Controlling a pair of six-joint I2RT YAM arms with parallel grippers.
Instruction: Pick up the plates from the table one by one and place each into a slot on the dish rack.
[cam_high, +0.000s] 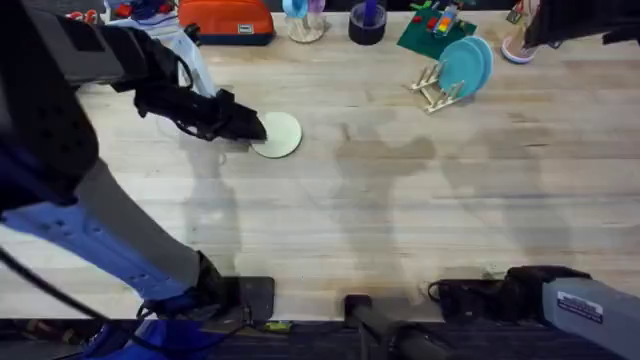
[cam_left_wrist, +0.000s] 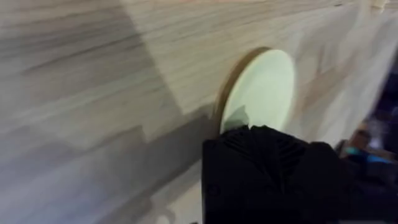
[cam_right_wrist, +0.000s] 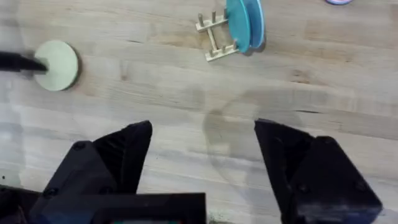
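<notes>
While left hand (cam_high: 255, 128) touches cream plate (cam_high: 281, 135), teal plates (cam_high: 466, 62) racked

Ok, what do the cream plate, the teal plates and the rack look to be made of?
The cream plate looks like matte plastic or painted wood: flat, even colour, no shine; hard to tell which. The teal plates have the same smooth, uniform finish, likely the same material. The dish rack looks like unfinished light wood, pale like the planked table, with thin dowel pegs.

Pale cream plate (cam_high: 280, 134), two teal plates (cam_high: 466, 64), light-grained wooden table (cam_high: 400, 200), black claw (cam_high: 245, 126).
</notes>
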